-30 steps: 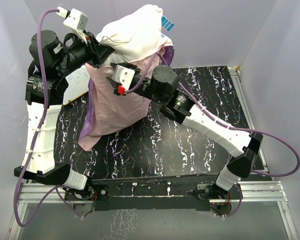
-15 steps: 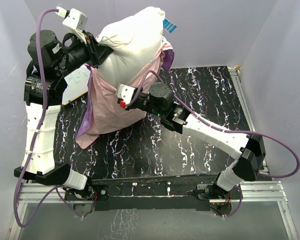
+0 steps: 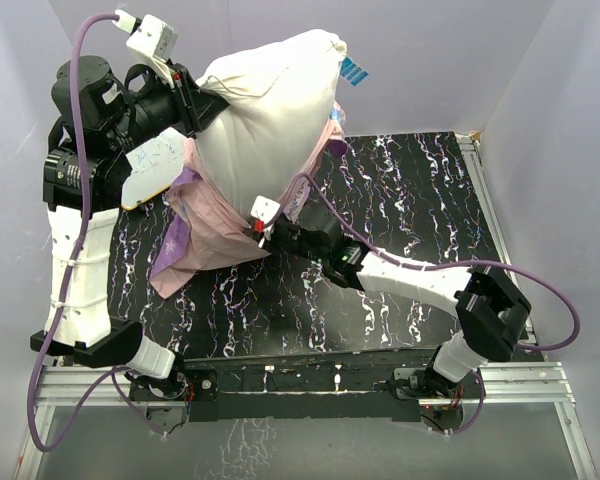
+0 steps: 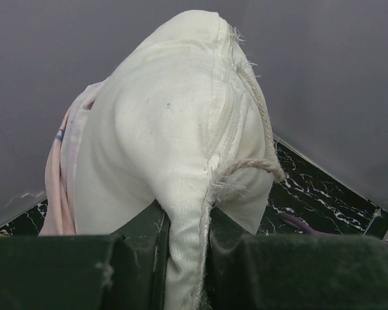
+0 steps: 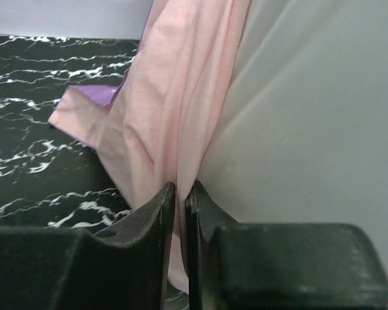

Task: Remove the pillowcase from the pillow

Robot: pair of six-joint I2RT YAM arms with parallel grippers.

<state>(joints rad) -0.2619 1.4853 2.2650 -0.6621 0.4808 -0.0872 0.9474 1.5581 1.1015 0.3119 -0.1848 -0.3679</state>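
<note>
My left gripper holds the white pillow up in the air by a frayed corner. In the left wrist view the gripper is shut on that pillow corner. A blue tag shows at the pillow's top edge. The pillowcase, pale pink with a purple outside, hangs bunched round the pillow's lower end and trails onto the table. My right gripper is low at the case's edge. In the right wrist view this gripper is shut on a fold of the pink pillowcase, beside the pillow.
A small whiteboard lies at the table's left, partly under the left arm. The black marbled table stretches to the right. Pale walls stand close on the left, back and right sides.
My right gripper has shut on the pillowcase and moved down and toward the near edge, dragging the case lower. More white pillow shows. The left gripper kept its hold up high.
</note>
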